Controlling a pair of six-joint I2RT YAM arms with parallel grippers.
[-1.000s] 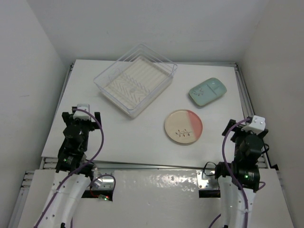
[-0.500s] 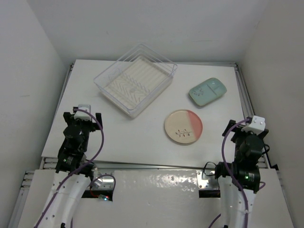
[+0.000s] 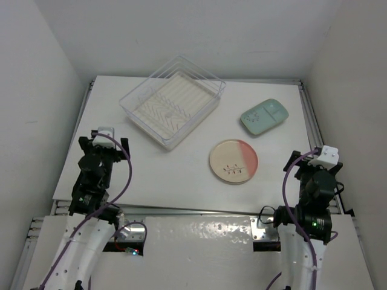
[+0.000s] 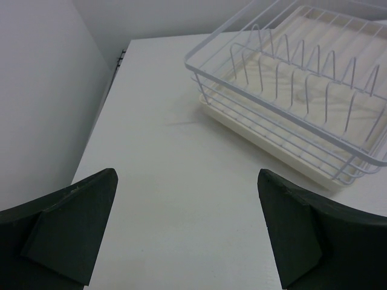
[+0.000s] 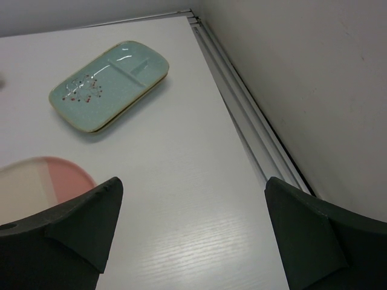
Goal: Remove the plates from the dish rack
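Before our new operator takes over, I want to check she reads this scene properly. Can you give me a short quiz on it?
1. True or false: the cream-and-pink plate lies inside the dish rack.
2. The mint-green plate rests: A on the table, B in the rack, C on the round plate.
3. Fill in: the jaws of the left gripper and right gripper are both ____.
Key: 1 false; 2 A; 3 open.

You have, centre frame: white table (image 3: 181,175). Surrounding it: left wall (image 3: 36,90), back wall (image 3: 199,30), right wall (image 3: 357,78), all plain white. Along the table's right edge: metal rail (image 5: 254,139). Bottom: glossy white panel (image 3: 199,241). Light is even and soft.
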